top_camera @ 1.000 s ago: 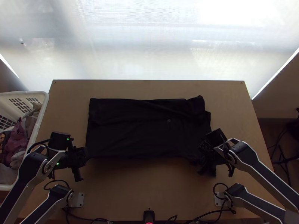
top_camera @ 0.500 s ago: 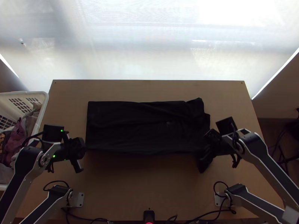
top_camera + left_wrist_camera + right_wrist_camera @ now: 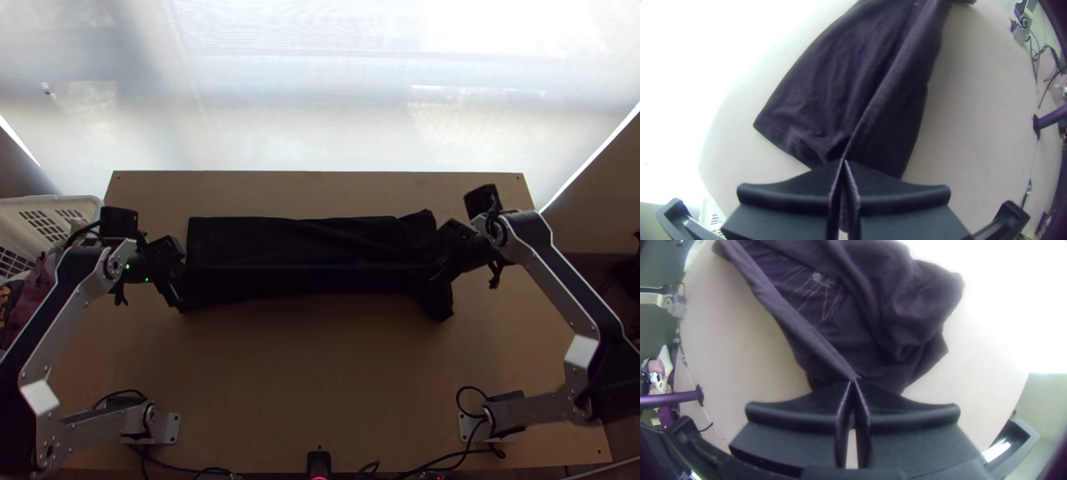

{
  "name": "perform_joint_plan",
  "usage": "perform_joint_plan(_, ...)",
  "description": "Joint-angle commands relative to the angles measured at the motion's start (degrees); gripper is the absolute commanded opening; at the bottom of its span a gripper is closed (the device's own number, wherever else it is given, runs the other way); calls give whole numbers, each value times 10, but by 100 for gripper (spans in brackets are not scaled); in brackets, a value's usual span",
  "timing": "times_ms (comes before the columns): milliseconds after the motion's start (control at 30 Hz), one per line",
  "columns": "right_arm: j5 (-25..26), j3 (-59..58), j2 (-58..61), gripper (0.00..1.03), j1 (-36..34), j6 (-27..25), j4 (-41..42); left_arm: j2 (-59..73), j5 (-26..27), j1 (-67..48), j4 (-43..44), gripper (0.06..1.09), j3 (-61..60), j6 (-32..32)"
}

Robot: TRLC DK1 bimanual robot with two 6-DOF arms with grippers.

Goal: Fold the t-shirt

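T-shirt (image 3: 308, 240): dark, partly folded, lying lengthwise across the far half of the bench (image 3: 320, 352).
Left gripper (image 3: 843, 162): clamped on the T-shirt's hem end.
Right gripper (image 3: 854, 380): clamped on the cloth towards the bunched end.
Step (judged): near layer to be folded towards the bench's far edge.
Technique: keep both grips level and the ridge taut; lower before release.
Hazard: bunched cloth may crease beneath.
Surroundings: white basket (image 3: 50, 201) of clothes (image 3: 32, 292), beside the bench's left edge; leave clearance.
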Motion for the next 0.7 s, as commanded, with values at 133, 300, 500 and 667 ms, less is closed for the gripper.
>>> perform_joint_plan(133, 1, 146, 165, 3, -26, -41, -28, 124, 0, -26, 19, 14, 57, 3)
perform_joint_plan(300, 1, 199, 249, 3, -23, -40, -31, 168, -1, -52, 36, 14, 58, -3)
perform_joint_plan(500, 2, 248, 334, 3, -13, -38, -36, 230, -15, -58, 65, 14, 74, -2)
perform_joint_plan(667, 15, 288, 381, 3, -15, -45, -47, 262, -25, -42, 68, 14, 95, 3)
